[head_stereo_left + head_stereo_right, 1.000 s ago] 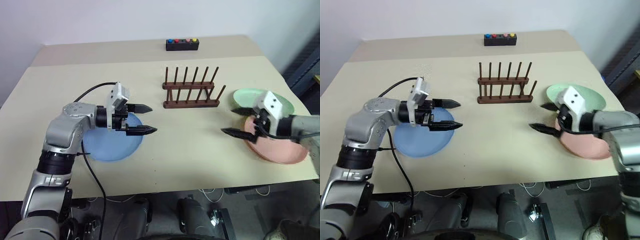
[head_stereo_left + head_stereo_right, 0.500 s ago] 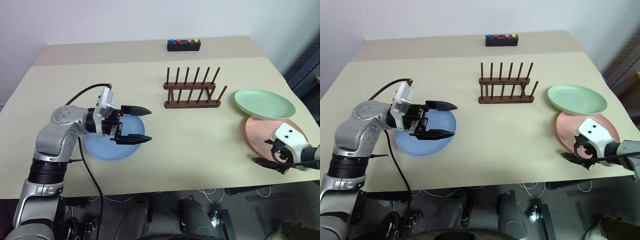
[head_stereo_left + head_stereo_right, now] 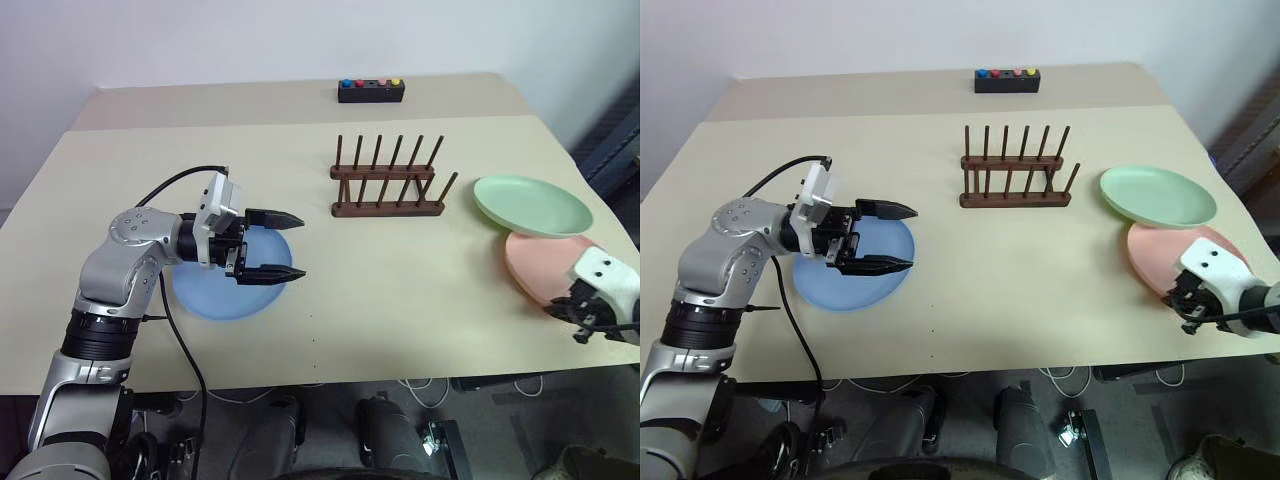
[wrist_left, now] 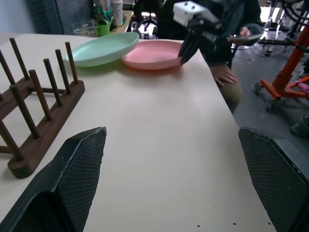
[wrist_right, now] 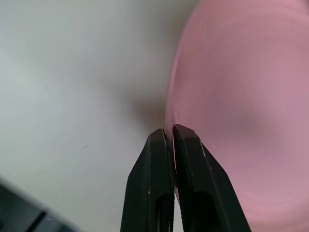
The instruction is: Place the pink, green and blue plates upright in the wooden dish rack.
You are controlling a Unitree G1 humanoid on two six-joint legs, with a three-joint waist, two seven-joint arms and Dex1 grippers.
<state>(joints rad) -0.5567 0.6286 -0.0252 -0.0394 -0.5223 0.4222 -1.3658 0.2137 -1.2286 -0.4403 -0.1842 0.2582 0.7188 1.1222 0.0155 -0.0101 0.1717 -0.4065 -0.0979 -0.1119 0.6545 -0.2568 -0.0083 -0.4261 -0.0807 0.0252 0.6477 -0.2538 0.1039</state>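
Right gripper (image 5: 171, 137) clenched on the pink plate's (image 3: 1170, 260) near rim, ready to lift; left gripper (image 3: 285, 245) released above the blue plate (image 3: 215, 295), waiting.

The right gripper (image 3: 1189, 322), spread open over the pink plate (image 3: 1170, 252) a second ago, has swung back to the near right table edge and pinched shut on that plate's near rim.

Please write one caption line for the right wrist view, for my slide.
Right tool shut on the near rim of the pink plate lying on the table.
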